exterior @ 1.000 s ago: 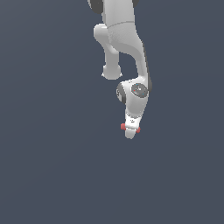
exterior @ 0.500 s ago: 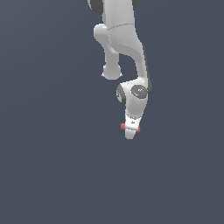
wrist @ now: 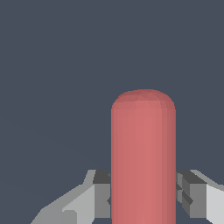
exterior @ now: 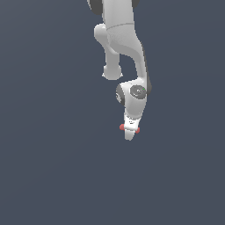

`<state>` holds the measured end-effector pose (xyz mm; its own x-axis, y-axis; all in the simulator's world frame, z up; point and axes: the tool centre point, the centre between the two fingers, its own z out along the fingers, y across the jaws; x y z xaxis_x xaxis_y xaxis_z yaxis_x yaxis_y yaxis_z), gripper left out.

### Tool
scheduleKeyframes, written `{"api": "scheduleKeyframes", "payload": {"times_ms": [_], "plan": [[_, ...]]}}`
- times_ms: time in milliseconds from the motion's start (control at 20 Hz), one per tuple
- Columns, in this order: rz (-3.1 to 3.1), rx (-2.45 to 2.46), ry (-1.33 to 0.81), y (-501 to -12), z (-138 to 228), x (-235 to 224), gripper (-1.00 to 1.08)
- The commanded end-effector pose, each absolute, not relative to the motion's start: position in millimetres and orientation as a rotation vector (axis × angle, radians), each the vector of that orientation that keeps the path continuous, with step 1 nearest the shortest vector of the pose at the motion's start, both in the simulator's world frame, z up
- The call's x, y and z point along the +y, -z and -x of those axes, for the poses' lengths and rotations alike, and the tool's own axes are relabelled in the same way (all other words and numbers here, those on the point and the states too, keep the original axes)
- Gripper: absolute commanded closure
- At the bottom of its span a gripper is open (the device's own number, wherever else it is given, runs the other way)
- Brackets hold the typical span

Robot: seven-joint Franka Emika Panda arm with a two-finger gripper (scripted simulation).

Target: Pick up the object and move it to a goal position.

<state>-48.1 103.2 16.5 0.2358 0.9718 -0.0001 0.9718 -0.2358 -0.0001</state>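
The red bar (wrist: 143, 157) fills the middle of the wrist view, held between my two grey fingers (wrist: 103, 192), which press on its sides. In the exterior view my white gripper (exterior: 129, 132) points down at the end of the arm, and only the bar's two red ends (exterior: 122, 127) stick out on either side of the fingers. The gripper is shut on the bar. The bar's middle is hidden by the fingers in the exterior view.
The white arm (exterior: 121, 44) comes down from the top of the exterior view. A plain dark grey surface (exterior: 52, 167) lies all around, with no other object in sight.
The gripper with the red bar has shifted very slightly between the earlier frames and now; its hold on the bar is unchanged.
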Motion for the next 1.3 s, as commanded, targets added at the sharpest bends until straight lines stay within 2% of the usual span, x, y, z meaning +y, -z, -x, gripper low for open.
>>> {"api": "scheduleKeyframes", "payload": {"times_ms": [0,350,900,1250], "plan": [[2.471,-1.941,0.000,-18.4,46.0,93.4,1.08],[2.471,-1.941,0.000,-28.1,35.6,42.8,1.08],[2.470,-1.940,0.001,-51.0,8.7,-76.4,1.08],[2.470,-1.940,0.001,-59.7,-3.5,-121.4,1.08]]}}
